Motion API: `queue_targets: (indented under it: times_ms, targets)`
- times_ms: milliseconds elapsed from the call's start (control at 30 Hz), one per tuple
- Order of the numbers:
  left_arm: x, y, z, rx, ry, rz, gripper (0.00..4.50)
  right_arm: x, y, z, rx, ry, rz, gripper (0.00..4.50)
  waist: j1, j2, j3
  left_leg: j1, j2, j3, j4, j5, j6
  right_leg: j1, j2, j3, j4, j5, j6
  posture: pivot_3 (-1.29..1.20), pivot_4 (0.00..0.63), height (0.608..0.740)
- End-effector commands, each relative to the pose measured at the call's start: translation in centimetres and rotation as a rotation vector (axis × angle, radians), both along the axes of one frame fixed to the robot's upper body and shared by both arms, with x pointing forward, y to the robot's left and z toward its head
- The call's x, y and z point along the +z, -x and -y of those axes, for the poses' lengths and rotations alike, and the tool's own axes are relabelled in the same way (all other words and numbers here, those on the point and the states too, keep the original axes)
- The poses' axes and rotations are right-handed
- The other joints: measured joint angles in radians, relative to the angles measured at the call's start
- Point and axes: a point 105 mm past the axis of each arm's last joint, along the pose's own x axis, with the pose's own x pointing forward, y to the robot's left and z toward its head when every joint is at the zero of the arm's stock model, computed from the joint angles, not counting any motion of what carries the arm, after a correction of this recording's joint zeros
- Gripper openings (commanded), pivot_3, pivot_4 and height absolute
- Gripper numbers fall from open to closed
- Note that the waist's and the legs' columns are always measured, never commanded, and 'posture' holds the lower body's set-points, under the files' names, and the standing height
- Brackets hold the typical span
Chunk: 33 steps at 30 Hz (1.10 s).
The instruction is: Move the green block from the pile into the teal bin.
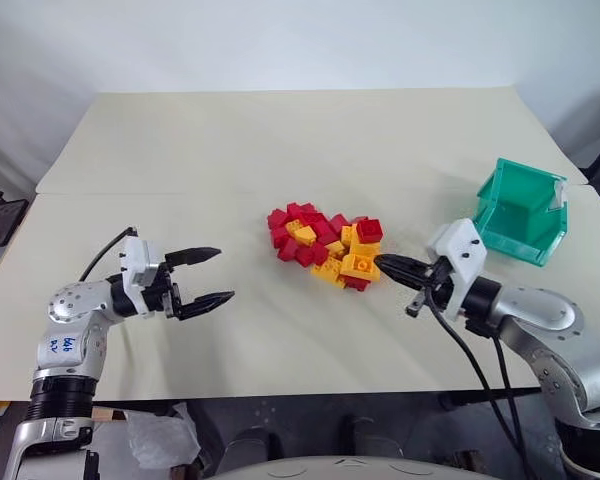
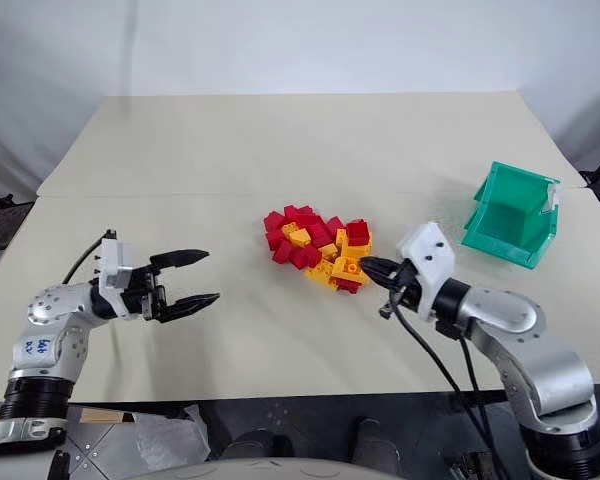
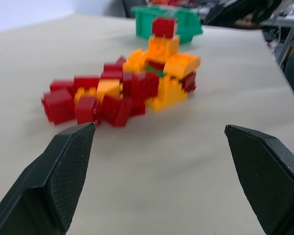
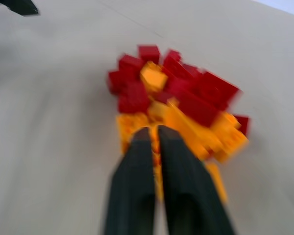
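The green block point(image 3: 156, 71) looks light, stiff and slick, buried mid-pile point(image 1: 325, 243) (grip its sides); right gripper point(image 1: 384, 265) clenched empty at 3 o'clock, left gripper point(image 1: 212, 276) released.

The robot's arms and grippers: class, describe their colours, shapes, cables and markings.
Both arms are silver-grey metal with black ribbed joints. Each ends in a white block carrying a gripper, left and right, with two tapered black fingers, textured inside. Black cables trail from each wrist. Blue handwriting marks the left arm.

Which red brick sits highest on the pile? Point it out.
The red brick perched atop the yellow-orange bricks, at the pile's end toward the teal bin; the others lie lower.
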Motion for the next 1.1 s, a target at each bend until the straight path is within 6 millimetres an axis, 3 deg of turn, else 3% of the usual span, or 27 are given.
queue_targets:
  times_ms: [33, 367, 600, 767, 900, 1100]
  targets:
    - [1.2, 0.7, 0.3, -0.053, 0.018, 0.028, 4.5, -0.2, -0.1, -1.6, 0.043, 0.001, 0.005, 0.02, -0.001, 0.0, 0.0, 0.0, 0.0, 0.0, 0.0, 0.0, 0.0, 0.0, 0.0, 0.0, 0.0, 0.0, 0.0, 0.0, 0.15, 0.74]
    - [1.1, 1.5, 0.6, -0.039, 0.039, 0.015, 4.5, -0.6, -5.2, -1.6, 0.026, 0.023, 0.07, 0.02, -0.005, -0.001, 0.0, 0.0, 0.001, 0.007, 0.0, 0.0, 0.0, -0.003, 0.002, 0.003, 0.001, 0.0, 0.0, 0.0, 0.15, 0.74]
    - [0.9, 1.7, 0.4, -0.015, 0.037, 0.016, 4.5, -1.1, -7.6, 1.0, -0.078, 0.078, 0.118, 0.02, -0.003, -0.001, 0.0, 0.0, 0.001, 0.009, 0.0, 0.0, 0.0, -0.003, 0.002, 0.003, 0.001, 0.0, 0.0, 0.0, 0.15, 0.74]
    - [0.7, 1.8, 0.4, -0.011, 0.039, 0.015, 4.5, -0.1, -6.9, 1.0, -0.05, 0.081, 0.158, 0.02, -0.004, -0.001, 0.0, 0.0, 0.002, 0.009, 0.0, -0.001, 0.0, -0.003, 0.002, 0.004, 0.001, 0.0, 0.0, 0.0, 0.15, 0.74]
    - [0.7, 1.7, 0.5, -0.012, 0.044, 0.014, 4.5, 1.2, -4.5, -1.6, 0.078, 0.026, 0.164, 0.02, -0.004, -0.001, 0.0, 0.0, 0.002, 0.008, 0.0, -0.001, 0.0, -0.004, 0.002, 0.004, 0.001, 0.0, 0.0, 0.0, 0.15, 0.74]
    - [0.8, 1.4, 0.8, -0.016, 0.054, 0.019, 4.5, -0.5, -4.7, -4.4, 0.085, 0.028, 0.119, 0.02, -0.005, -0.001, 0.0, 0.0, 0.002, 0.008, 0.0, -0.001, 0.0, -0.004, 0.002, 0.004, 0.001, 0.0, 0.0, 0.0, 0.15, 0.74]
